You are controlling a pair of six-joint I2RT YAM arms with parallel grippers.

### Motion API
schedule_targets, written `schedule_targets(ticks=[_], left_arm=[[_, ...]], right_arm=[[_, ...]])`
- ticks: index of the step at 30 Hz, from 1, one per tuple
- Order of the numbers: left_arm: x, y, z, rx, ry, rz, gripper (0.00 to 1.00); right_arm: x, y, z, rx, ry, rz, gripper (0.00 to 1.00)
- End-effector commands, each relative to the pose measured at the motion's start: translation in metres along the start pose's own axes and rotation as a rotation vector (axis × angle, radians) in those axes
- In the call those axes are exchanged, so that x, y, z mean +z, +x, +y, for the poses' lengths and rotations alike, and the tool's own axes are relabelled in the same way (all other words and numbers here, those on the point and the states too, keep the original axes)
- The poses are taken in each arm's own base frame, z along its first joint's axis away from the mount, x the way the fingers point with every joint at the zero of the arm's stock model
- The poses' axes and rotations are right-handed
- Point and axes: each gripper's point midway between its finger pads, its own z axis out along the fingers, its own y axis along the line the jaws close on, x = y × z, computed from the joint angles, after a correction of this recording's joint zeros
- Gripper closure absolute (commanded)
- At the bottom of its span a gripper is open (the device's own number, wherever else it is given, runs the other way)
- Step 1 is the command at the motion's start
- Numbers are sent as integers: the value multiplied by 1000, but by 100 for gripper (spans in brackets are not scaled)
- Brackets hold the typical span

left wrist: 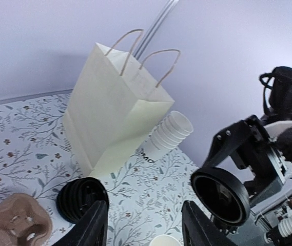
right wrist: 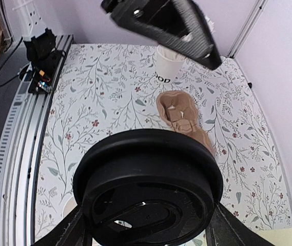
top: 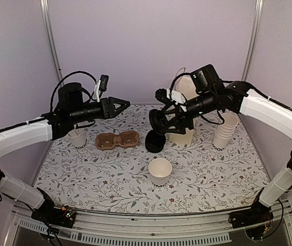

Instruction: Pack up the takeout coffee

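A flower-patterned bench [top: 110,179] seen from above, with two robot arms reaching in from its sides; the coffee cup [top: 160,170], white and open-topped, stands upright near the front middle of the bench, apart from everything else; the right arm's fingers [top: 162,119] are raised above the bench and clamped on a black lid [top: 157,123], which is tilted on edge; just below it a stack of black lids [top: 155,142] sits on the bench; to the left of that lies a brown cardboard cup carrier [top: 117,140]; the left arm's fingers [top: 119,105] hover above the carrier, spread apart with nothing between them; a white cup with lettering [top: 77,138] stands under the left arm; a pale paper bag [left wrist: 115,110] stands at the back, with a stack of white cups [top: 225,130] beside it
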Motion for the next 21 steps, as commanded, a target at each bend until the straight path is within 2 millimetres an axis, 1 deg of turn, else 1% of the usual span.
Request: schedule_targets(ticks=[1,3,5,6,9,10,12,16,21], left_arm=[[-11,-3,51,81,-223,67,48],[-5,-7,59,88,-229,81,48],[-2,1,70,66,-239,123,50],[-1,4,75,56,-238,132,52],[-7,13,84,24,-243,144,53],[-9,9,84,38,-238,114,53],[-17,9,84,33,-244,93,52],[-28,1,76,61,-249,71,52],[-37,-9,67,91,-256,39,51]], right_arm=[[-11,28,21,-136,-74,124,29],[-6,39,31,-150,-132,181,29],[2,48,41,-168,-191,239,29],[2,52,48,-172,-220,271,29],[14,62,60,-213,-261,347,29],[17,64,64,-225,-265,367,29],[23,69,69,-246,-272,406,29],[40,87,79,-267,-306,499,29],[56,101,86,-276,-339,601,30]])
